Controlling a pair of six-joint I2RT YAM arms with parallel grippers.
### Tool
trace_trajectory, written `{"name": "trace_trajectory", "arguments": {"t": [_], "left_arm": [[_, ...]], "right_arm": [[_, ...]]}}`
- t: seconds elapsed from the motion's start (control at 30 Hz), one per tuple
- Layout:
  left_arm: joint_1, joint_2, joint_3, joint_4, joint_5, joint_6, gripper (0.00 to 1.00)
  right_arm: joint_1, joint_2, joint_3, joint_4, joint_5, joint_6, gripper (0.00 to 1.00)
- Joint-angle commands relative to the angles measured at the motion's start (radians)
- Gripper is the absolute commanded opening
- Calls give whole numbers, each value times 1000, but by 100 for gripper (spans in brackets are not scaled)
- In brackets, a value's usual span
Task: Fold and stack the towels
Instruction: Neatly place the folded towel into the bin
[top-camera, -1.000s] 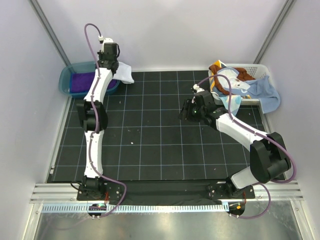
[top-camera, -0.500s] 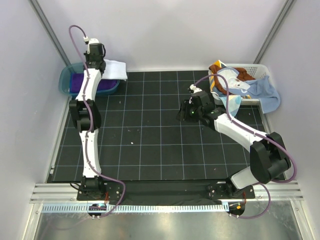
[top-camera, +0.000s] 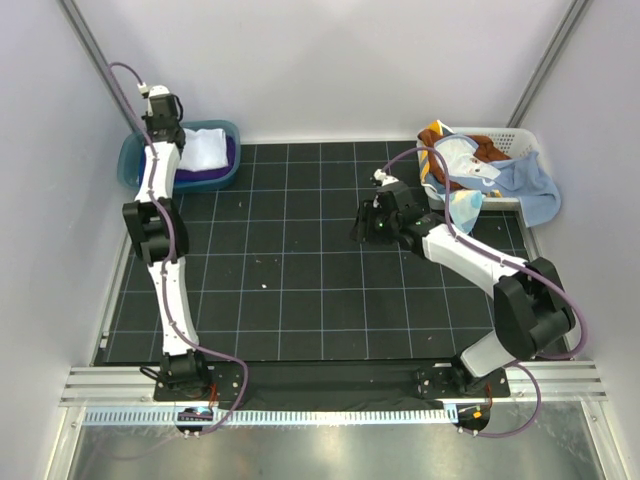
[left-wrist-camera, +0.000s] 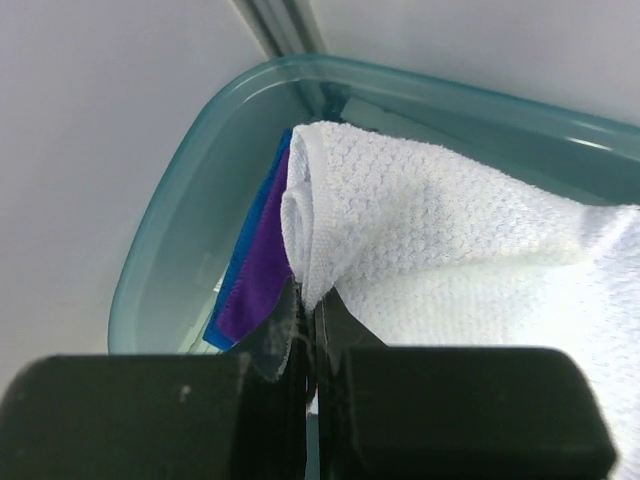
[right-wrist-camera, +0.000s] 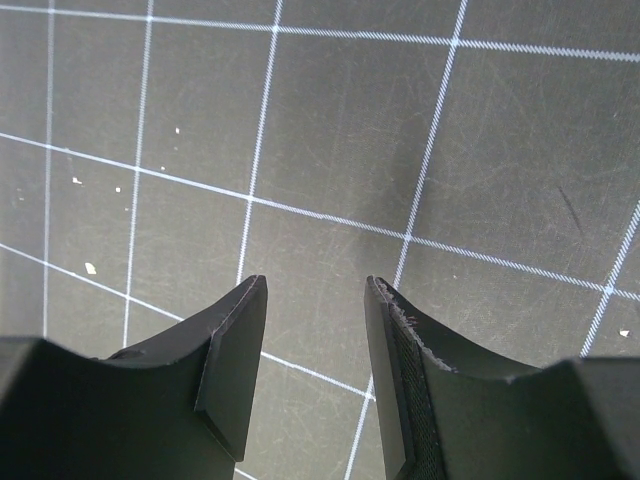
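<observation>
My left gripper (left-wrist-camera: 308, 305) is shut on a folded edge of a white towel (left-wrist-camera: 450, 220). That towel hangs over the teal tub (left-wrist-camera: 170, 210), above a purple towel (left-wrist-camera: 255, 270) and a blue towel (left-wrist-camera: 222, 300) lying inside. In the top view the white towel (top-camera: 205, 148) covers most of the purple towel (top-camera: 228, 168), and my left gripper (top-camera: 168, 138) is at the tub's left side. My right gripper (top-camera: 362, 226) hovers low over the black mat, open and empty (right-wrist-camera: 315, 290). More towels fill the white basket (top-camera: 510, 136): a light blue one (top-camera: 528, 185) and an orange-brown one (top-camera: 487, 148).
The teal tub (top-camera: 130, 160) sits in the far left corner against the wall. The white basket stands at the far right, with cloth spilling over its front. A black gridded mat (top-camera: 300, 270) covers the table between them.
My left arm has swung left, carrying the white towel from the tub's right edge to over the tub. The right gripper has barely moved and stayed open.
</observation>
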Motion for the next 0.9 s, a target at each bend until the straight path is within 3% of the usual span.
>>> {"name": "trace_trajectory", "arguments": {"t": [0.0,0.07,0.1,0.2,0.37,0.63,0.87], "left_arm": [[27,31,-9,59,17,-36,5],[35,35,-16,61,28,-44,21],[37,34,-17,61,23,-59,47],[33,23,-25,54,8,-83,59],[3,-58,-103,97,-27,-110,67],[-91,-223,-287,152,-37,-264,69],[-252,-485,-640,205,14,-498,68]], "right_arm": [[8,17,44,17,18,-14,51],[8,21,45,17,23,-17,51],[8,21,47,15,24,-17,51],[9,26,52,17,24,-22,52],[8,38,76,25,18,-28,57],[8,11,111,23,50,-43,63],[-15,-110,122,-37,125,-50,67]]}}
